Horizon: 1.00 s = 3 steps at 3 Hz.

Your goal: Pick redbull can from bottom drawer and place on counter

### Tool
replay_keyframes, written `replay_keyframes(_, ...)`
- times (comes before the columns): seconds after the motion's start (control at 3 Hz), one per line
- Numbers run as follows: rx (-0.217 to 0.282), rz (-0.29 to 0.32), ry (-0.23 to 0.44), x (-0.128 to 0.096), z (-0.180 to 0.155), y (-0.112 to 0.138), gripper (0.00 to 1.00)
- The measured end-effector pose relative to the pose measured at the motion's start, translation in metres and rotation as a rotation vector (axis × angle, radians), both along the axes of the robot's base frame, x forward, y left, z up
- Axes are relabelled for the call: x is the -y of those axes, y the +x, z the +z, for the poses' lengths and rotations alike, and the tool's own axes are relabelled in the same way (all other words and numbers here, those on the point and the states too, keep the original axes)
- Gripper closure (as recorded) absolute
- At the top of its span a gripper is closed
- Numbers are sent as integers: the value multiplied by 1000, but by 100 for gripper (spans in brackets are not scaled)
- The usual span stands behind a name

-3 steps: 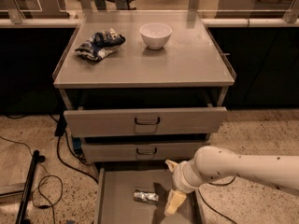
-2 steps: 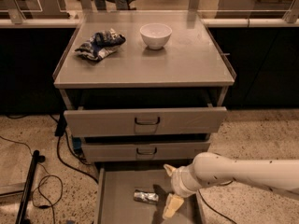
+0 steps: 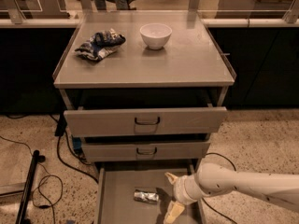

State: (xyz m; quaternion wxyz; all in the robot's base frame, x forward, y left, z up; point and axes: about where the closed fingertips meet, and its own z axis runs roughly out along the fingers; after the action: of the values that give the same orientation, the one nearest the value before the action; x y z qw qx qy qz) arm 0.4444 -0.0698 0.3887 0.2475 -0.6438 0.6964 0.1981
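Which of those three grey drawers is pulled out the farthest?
The bottom drawer, the one holding the redbull can on its side; the two upper drawers stick out far less. The open end effector sits over it, beside the can.

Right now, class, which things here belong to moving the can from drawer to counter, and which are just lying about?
Job: redbull can, lying in the bottom drawer; counter; end effector, open, beside the can.
Lying about: white bowl; patterned cloth.

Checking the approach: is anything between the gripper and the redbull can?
Nothing visible does. The open gripper is over the bottom drawer, close beside the redbull can, with only bare drawer floor between them.
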Motion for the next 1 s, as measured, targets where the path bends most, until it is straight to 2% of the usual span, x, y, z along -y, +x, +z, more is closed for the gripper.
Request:
replay_keyframes(0.33, -11, -25, 37, 9, -34, 4, 0)
replay_keyframes(0.67, -69, -76, 79, 10, -96, 22, 0)
replay_keyframes(1.0, -69, -76, 79, 10, -96, 22, 0)
